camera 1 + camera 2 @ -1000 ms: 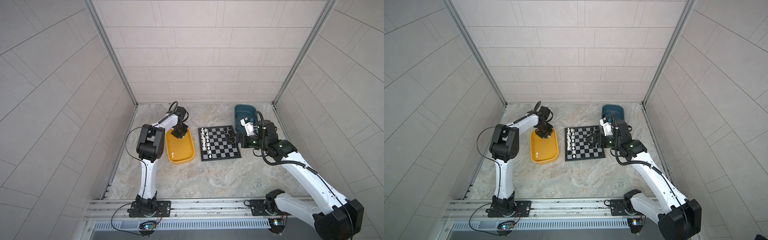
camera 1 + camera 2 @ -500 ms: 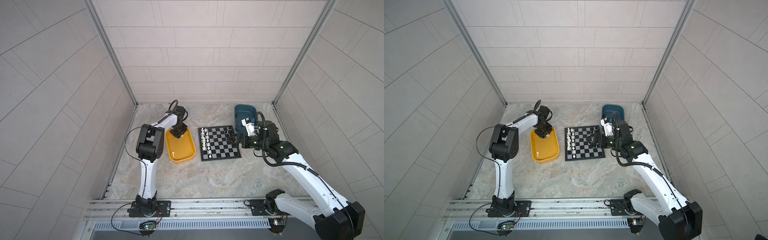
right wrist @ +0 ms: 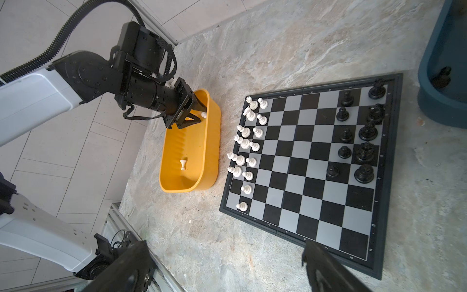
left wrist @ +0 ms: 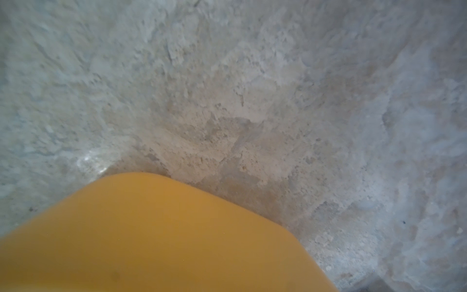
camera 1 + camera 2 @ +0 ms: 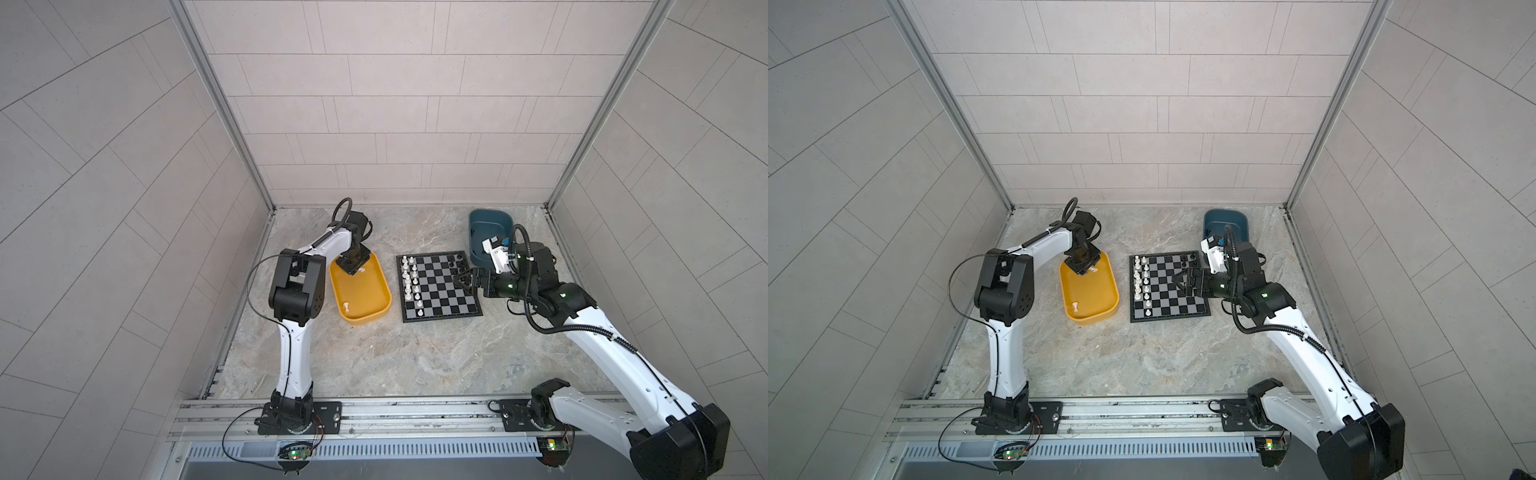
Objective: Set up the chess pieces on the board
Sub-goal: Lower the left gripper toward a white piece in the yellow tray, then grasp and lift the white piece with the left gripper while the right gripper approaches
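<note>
Chess pieces [image 3: 254,146]: 14 white and 10 black stand on the board [image 3: 303,161], one white lies flat in the yellow tray [image 3: 192,183], and at least one black shows in the teal tray [image 3: 429,101]. One more white piece [image 3: 203,115] sits right at the left gripper [image 3: 200,115] fingertips at the yellow tray's far end; fingers are partly parted, can't tell if it's pinched or loose. Right gripper [image 5: 464,280] hovers over the board's black side, fingers spread wide with nothing between them.

I see the rounded yellow plastic tray [image 4: 151,240] blurred and cropped; the left gripper [image 3: 202,116] partly hides a tiny white chess piece [image 3: 203,115].
</note>
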### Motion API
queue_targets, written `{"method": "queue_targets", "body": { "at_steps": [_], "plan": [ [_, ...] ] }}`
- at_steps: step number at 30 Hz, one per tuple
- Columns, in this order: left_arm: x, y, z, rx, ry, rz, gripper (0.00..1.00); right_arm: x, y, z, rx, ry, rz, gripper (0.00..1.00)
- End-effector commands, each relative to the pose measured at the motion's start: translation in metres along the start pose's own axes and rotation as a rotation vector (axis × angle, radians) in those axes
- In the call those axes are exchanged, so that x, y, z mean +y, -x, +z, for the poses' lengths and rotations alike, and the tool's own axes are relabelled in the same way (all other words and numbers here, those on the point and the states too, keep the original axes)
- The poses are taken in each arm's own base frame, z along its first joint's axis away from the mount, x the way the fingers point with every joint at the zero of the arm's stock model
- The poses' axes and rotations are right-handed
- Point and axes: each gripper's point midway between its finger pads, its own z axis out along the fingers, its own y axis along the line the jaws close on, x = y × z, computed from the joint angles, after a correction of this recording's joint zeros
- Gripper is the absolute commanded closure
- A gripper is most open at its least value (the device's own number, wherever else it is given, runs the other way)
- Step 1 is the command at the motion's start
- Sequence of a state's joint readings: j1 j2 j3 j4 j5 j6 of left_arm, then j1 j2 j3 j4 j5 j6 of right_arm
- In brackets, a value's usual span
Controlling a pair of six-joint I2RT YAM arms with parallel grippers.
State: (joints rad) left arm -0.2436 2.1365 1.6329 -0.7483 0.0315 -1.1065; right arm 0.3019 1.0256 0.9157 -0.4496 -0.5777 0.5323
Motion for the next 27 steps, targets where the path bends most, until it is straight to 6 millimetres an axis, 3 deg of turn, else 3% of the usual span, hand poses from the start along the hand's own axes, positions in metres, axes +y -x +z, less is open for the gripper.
{"method": "queue_targets", "body": {
  "at_steps": [1, 23, 27],
  "plan": [
    [0.001, 0.007, -0.01, -0.032, -0.007, 0.003, 0.6, 0.002, 0.002, -0.001, -0.011, 0.012, 0.003, 0.04],
    [0.014, -0.002, 0.008, 0.032, 0.081, 0.01, 0.73, 0.005, 0.004, -0.006, -0.028, 0.015, 0.006, 0.04],
    [0.013, 0.003, -0.001, 0.006, 0.061, 0.041, 0.77, 0.005, 0.005, -0.008, -0.034, 0.014, 0.003, 0.04]
  ]
}}
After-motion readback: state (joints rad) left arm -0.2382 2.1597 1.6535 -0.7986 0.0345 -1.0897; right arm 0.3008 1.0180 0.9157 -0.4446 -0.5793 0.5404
